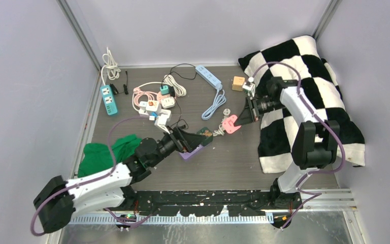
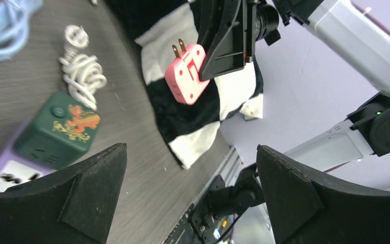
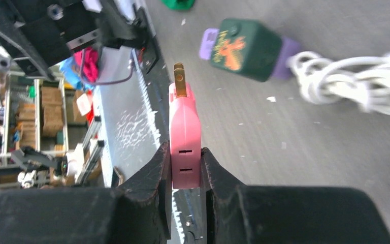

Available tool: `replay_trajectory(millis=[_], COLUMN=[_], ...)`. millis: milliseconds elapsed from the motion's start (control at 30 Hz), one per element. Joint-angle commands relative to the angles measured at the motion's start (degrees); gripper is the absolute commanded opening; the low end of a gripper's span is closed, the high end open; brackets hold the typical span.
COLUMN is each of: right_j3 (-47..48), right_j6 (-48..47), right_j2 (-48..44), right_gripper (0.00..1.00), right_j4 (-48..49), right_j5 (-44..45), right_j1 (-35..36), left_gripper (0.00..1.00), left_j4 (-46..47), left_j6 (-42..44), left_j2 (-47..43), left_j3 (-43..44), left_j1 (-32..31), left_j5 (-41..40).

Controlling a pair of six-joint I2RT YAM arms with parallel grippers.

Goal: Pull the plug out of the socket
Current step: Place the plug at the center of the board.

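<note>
Right jaws: clenched on the pink plug (image 3: pixel 185 137), one pad on each flat face, gripping its rear half.
Left jaws: spread wide, grasping nothing, well above the bench (image 1: pixel 233 168) just beside the purple socket block (image 1: pixel 193 152).
Plug: in the air between my two arms, well clear of the bench, with its brass prongs (image 3: pixel 179 81) bare and pointing away from my right wrist.
Socket: lying on the bench with a green cube (image 2: pixel 56 134) on it. From these angles I cannot tell whether the cube is part of the socket or a separate adapter plugged into it.
Task state: I judge the pull done, since nothing touches the prongs.
Step in hand: carrying the plug off and putting it down.
How to do it well: I keep the squeeze even on the flat faces so the plug does not twist. I steer it toward bare bench, away from the white coiled cord (image 3: pixel 355 84) and the checkered cloth (image 1: pixel 304 56). I lower it until the body rests flat, and only then let go.
Left side: I hold it off the socket block so I do not nudge it.
Risk: if I let go too high, the plug may bounce into the cords.
</note>
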Motion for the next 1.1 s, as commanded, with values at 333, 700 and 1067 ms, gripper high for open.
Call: replay_trajectory(millis=[333,700,1067], right_j3=[12.8,25.7,38.6], right_j6=[19.1,18.8,17.2], right_j2=[6.9,20.2,31.7], right_gripper=[0.01,0.03,0.19], right_j4=[20.4,23.0,20.2], right_j5=[33.4,51.3,59.2], right_j1=[-7.4,-4.2,-1.3], left_gripper=[1.00,1.00,1.00], left_j4=[-41.1,-44.1,-42.5], left_j6=[5.2,6.8,8.5], left_j2=[-32.7,-30.9,-27.5], left_j3=[-1.6,-0.9,0.4], left_j1=[0.3,0.3,0.3], left_j5=[-21.1,-22.1,-20.2])
